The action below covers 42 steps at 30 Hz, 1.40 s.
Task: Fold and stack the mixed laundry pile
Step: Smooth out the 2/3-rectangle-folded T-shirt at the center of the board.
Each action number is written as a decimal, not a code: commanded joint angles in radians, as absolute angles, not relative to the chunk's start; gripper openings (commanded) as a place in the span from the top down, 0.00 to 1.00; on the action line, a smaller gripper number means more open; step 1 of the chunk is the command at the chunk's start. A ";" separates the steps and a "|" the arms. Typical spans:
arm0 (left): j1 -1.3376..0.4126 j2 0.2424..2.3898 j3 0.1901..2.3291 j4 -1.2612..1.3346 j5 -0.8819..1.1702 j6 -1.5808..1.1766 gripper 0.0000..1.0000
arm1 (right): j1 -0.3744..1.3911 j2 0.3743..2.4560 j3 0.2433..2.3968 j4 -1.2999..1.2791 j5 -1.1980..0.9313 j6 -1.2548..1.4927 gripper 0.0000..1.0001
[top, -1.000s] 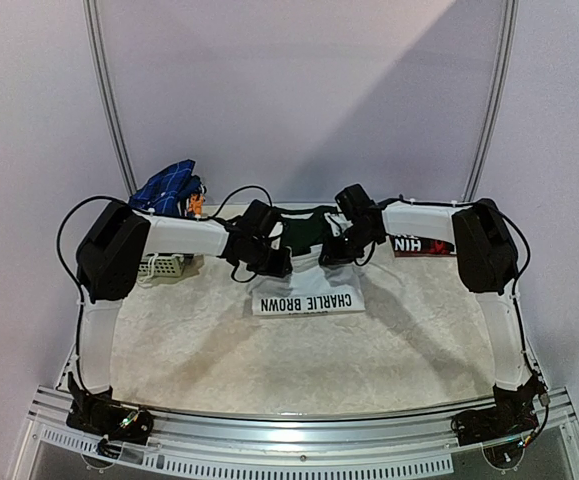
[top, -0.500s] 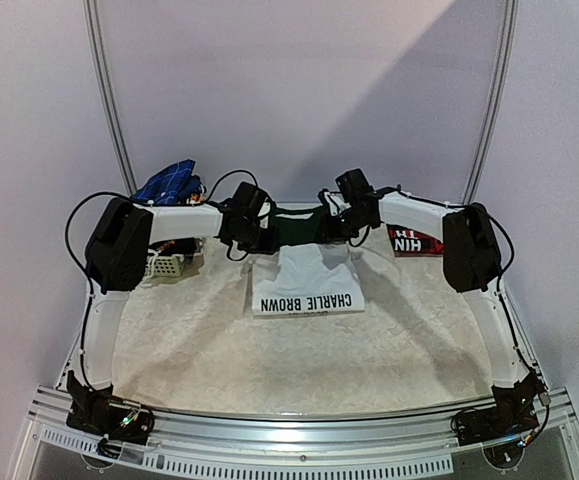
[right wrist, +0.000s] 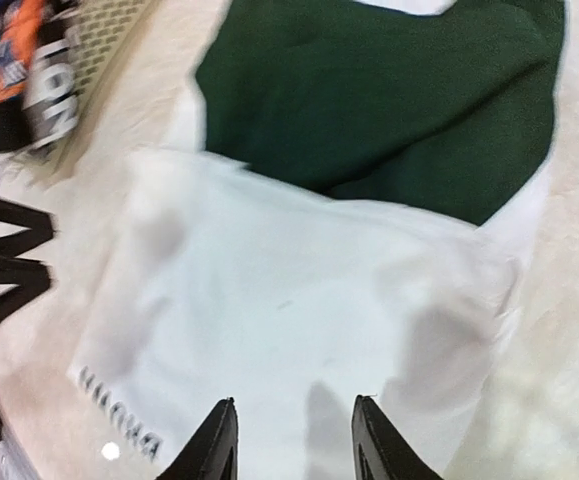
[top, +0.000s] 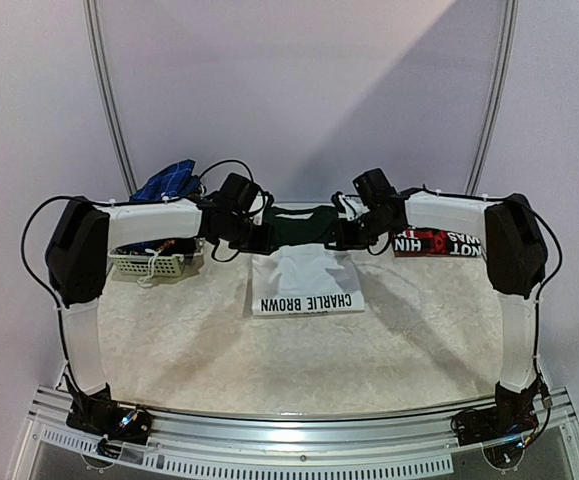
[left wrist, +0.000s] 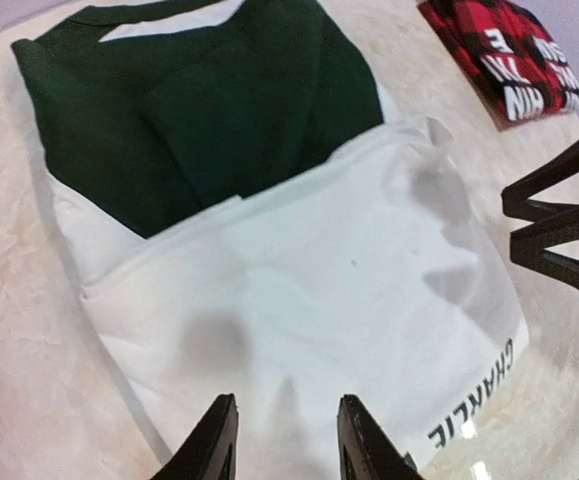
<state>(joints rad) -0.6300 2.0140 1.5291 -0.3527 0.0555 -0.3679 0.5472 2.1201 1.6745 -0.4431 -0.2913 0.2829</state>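
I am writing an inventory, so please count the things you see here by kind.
Folded shirts: 2, the white-and-green T-shirt and the red-and-black plaid shirt
Blue checked cloth: 1
White lattice basket: 1
Total: 4; other cloth in the basket is too blurred to count.

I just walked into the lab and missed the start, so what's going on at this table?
Two robot arms are sorting laundry. The left tool and the right tool both hang open just above a folded white T-shirt with dark green parts, and neither holds anything. The shirt lies flat on the table, with its CHARLIE BROWN lettering toward the arms' bases. A folded red-and-black plaid shirt lies at the back right. A blue checked cloth is heaped at the white basket at the back left.
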 commanded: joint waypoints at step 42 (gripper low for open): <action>-0.798 1.911 1.052 -0.152 0.079 -0.488 0.74 | 0.617 1.959 1.127 -0.233 -0.430 0.355 0.69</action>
<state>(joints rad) -0.7876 1.9385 1.0908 -0.1036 0.1028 -0.4778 0.6296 1.9957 1.1667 -0.1631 -0.4557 0.3424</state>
